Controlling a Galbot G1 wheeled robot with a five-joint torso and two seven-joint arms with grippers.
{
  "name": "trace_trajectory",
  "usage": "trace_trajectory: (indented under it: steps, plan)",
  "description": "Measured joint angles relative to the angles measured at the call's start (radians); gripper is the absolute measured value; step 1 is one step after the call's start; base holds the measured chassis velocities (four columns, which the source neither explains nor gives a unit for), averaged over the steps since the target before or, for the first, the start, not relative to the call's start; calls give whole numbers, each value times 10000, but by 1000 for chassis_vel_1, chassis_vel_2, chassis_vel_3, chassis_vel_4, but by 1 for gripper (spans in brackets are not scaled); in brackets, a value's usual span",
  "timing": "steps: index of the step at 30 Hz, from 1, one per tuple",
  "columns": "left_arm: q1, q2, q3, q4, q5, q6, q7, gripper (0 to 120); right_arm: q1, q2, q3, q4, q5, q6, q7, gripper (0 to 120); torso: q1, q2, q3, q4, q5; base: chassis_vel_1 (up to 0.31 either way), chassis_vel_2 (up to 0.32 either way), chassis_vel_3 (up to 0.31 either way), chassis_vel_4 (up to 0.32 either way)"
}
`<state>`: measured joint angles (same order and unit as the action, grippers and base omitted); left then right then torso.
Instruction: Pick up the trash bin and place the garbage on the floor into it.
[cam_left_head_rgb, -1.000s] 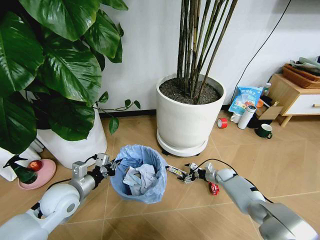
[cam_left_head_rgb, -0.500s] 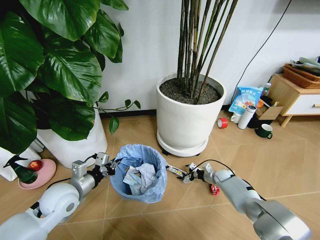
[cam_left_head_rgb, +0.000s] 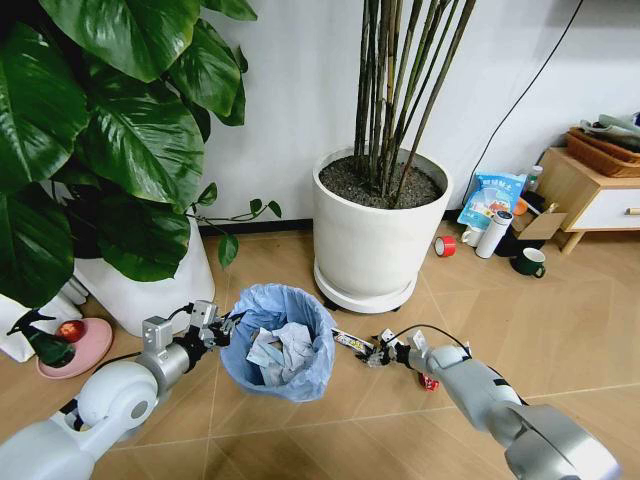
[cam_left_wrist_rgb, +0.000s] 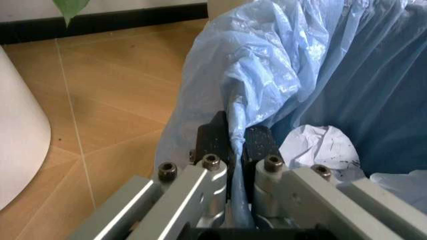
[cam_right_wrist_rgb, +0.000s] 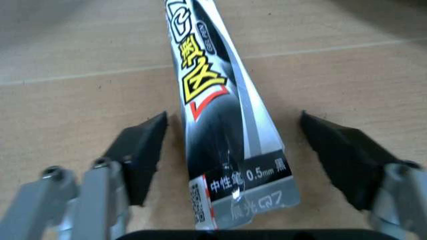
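We are judging the task partly done: crumpled white paper wads are already lying inside the small round bin lined with crinkly light-blue plastic, standing on the tan wooden floor. Our left gripper is pinching the bag's thin, wrinkled rim. Our right gripper is sitting low with its black fingers spread on either side of the glossy, flat black-and-silver tube wrapper, starting to close. A small red scrap is waiting nearby.
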<state>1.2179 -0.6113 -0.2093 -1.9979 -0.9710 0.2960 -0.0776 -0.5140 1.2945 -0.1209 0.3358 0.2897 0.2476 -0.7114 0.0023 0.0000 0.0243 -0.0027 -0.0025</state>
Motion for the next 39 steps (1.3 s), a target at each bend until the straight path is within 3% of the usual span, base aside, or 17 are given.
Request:
trace_trajectory:
  steps: [3,5,7,12,15,17,20,31,37,39]
  plan:
    - [-14,7,-2,0,-26,0,3,0,0,27,-36,1,99,-36,3,56,0,0,0,1,3,0,0,0,0]
    - [-17,6,-2,0,-32,0,4,0,9,26,-49,1,112,-49,0,53,0,0,0,1,3,0,0,0,0]
    - [-23,1,-2,0,-35,-1,7,0,25,13,-79,2,152,-91,-16,41,0,0,0,1,5,0,0,0,0]
    - [-48,-1,-2,7,-46,-4,14,0,17,-37,-128,3,293,-153,-70,28,0,0,0,2,6,0,0,0,0]
    - [-63,-3,-8,12,-66,-8,19,0,-16,-58,-155,7,390,-185,-140,12,0,0,0,2,6,0,0,0,0]
    - [-63,-3,-9,14,-66,-8,19,0,-17,-58,-155,7,392,-185,-141,12,0,0,0,2,6,0,0,0,0]
    - [-59,-10,-18,23,-67,-14,26,0,-67,-55,-160,25,439,-187,-165,3,0,1,0,1,5,0,0,0,0]
    - [-25,-16,-31,65,-48,-29,30,0,-249,-343,-398,644,911,-219,-604,0,2,-1,5,1,12,0,0,0,0]
    - [141,30,-83,183,70,-81,71,0,-685,-1476,-645,2280,1241,-87,-1270,0,2,0,4,3,13,0,0,0,0]
    - [168,72,-6,272,160,-100,91,0,-988,-2295,-526,3432,1272,128,-1533,0,2,-1,3,1,5,0,0,0,0]
